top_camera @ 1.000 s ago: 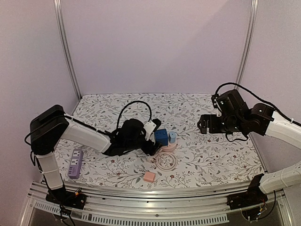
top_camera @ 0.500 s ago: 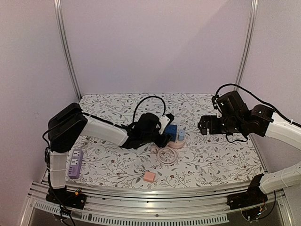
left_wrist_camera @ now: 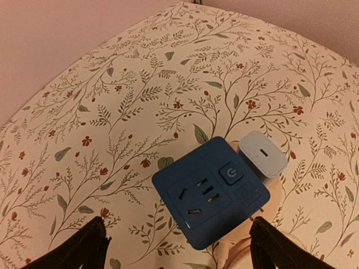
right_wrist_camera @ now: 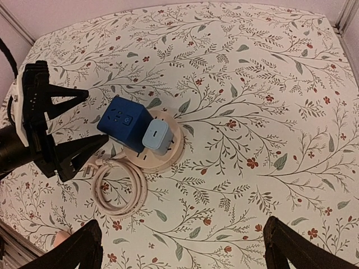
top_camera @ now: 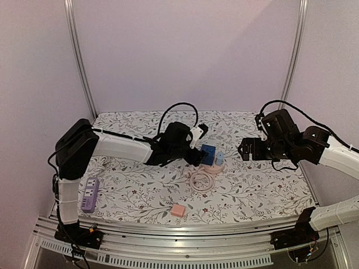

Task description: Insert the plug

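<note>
A blue cube adapter [top_camera: 208, 151] and a light blue charger [top_camera: 220, 158] stand on a round pink socket base [top_camera: 213, 167] at the table's middle. The base's pink cord [top_camera: 200, 180] lies coiled in front of it. My left gripper [top_camera: 196, 150] is open, its fingers straddling the cube's left side without closing on it. From the left wrist, the cube [left_wrist_camera: 210, 193] lies between the spread fingers [left_wrist_camera: 84, 252], with the charger [left_wrist_camera: 262, 153] beside it. My right gripper [top_camera: 247, 150] is open and empty, to the right of the base and above the table. The right wrist view shows the cube [right_wrist_camera: 123, 122], charger [right_wrist_camera: 157, 136] and base [right_wrist_camera: 171, 151].
A purple power strip [top_camera: 89, 194] lies at the near left by the left arm's base. A small pink block [top_camera: 178, 210] lies near the front edge. The coiled cord [right_wrist_camera: 119, 188] ends in a plug by the left fingers [right_wrist_camera: 84, 151]. Metal posts stand at the back corners.
My left gripper has swung right and away across the table. The round base with the blue cube, charger and cord has shifted right with it. The right arm has barely moved.
</note>
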Tool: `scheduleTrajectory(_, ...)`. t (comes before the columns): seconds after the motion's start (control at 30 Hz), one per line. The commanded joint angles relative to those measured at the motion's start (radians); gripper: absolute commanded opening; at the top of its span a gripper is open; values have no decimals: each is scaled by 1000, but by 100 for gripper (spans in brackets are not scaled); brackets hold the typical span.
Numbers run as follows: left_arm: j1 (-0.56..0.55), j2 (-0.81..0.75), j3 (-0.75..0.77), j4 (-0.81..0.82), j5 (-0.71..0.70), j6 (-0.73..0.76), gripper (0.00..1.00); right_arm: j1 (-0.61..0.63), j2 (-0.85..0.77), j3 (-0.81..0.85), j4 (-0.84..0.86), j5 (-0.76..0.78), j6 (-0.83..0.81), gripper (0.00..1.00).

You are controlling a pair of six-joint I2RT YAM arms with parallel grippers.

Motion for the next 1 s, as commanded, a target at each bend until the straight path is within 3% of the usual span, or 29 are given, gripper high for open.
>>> scheduleTrajectory(0.0,6,-128,-85,-32,-21,8,91,-6,-6,-11,18,-5,-8,99)
scheduleTrajectory(0.17,8,-255,-174,-64,-69,-2,99,-6,2,-15,44,-15,-10,99)
scheduleTrajectory(0.63,11,-644,-498,-189,-312,-141,100,-6,21,-103,231,-97,-30,99)
scheduleTrajectory(0.97,17,-851,-619,-419,-565,-329,99,-6,13,-142,273,-117,-49,99)
